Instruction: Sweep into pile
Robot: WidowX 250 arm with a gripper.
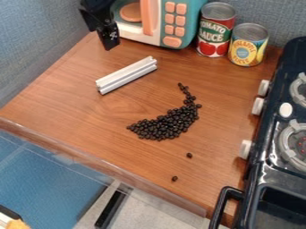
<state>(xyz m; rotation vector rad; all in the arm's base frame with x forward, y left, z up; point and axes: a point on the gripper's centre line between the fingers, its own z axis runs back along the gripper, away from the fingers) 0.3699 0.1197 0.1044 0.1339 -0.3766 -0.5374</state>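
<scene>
Your dark beans (164, 126) lie near the middle of the brown wooden counter (71, 96), massed in a curved heap. From its broad lower part, the heap bends up on the right into a thin tail, whose tip points toward the back of the counter. Two stray beans sit apart from it toward the front edge: one (189, 155) below the heap, the other (174, 178) farther down and slightly left.

Up and left of the heap, near it but not touching, you have a pale, grooved bar (126, 75) lying flat at a slant, its right end farther back.

Your black gripper (109, 41) hangs at the upper left, in front of the left side of the toy microwave (196, 9), apart from the bar and beans. You cannot tell from this angle whether it is spread or pressed together.

To the right of the microwave, a red-labelled can (215, 31) and a yellow-labelled can (247, 46) stand upright side by side. Along the counter's right side you see the dark stove (272, 163), its pale knobs facing the beans.
</scene>
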